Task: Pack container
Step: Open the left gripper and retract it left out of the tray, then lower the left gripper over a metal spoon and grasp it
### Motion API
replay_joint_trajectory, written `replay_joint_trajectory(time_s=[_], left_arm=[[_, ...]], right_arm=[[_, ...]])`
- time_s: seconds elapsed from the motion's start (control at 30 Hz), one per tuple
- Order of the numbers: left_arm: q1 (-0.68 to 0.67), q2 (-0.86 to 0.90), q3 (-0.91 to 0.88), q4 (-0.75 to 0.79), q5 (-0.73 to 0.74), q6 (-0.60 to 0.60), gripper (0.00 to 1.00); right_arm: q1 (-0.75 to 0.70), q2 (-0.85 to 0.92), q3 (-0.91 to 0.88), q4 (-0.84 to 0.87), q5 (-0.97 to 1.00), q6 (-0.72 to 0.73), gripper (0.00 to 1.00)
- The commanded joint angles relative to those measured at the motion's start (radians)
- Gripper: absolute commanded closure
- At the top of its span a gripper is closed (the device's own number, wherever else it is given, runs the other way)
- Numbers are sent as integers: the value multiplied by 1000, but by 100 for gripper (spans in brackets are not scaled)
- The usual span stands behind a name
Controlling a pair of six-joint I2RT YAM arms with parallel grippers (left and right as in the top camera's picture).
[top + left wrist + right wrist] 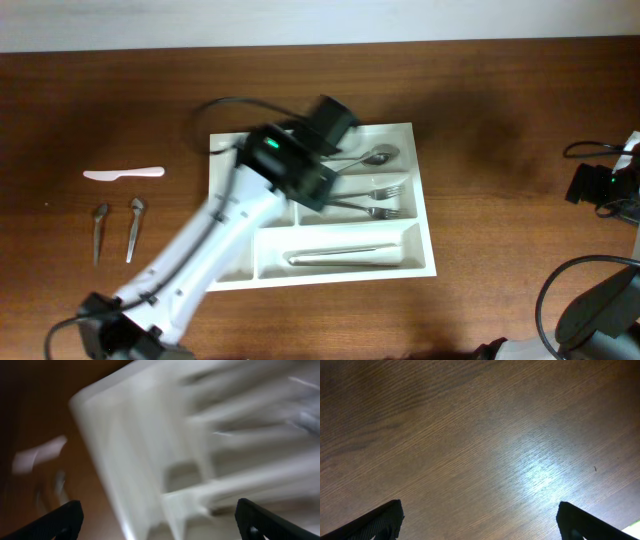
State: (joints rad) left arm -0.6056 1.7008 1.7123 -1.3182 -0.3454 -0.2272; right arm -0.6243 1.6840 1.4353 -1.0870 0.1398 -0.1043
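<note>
The container, a white compartmented tray (330, 279), lies mid-table. It holds two spoons (372, 156), two forks (386, 191) and long utensils (340, 257) in the front compartment. My left gripper (330, 123) hovers over the tray's back left part. In the blurred left wrist view its fingers (160, 521) are wide open and empty above the tray's corner (130, 425). My right gripper (598, 188) sits at the far right. In the right wrist view it is open (480, 521) and empty over bare wood.
Left of the tray on the brown table lie a white plastic knife (123, 173) and two small metal spoons (98, 230) (134, 228). Cables run at the right edge (590, 150).
</note>
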Motion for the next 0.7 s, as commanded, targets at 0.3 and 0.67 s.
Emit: replay_joint_trajectory(time_s=[0.3,0.67], left_arm=[[482,-1,-193,74,46,74,1],[818,1,-415,234,140,103,0]], right_arm=[[-5,-7,-2,3,-1,9,1],[-5,-7,-2,3,-1,9,1]])
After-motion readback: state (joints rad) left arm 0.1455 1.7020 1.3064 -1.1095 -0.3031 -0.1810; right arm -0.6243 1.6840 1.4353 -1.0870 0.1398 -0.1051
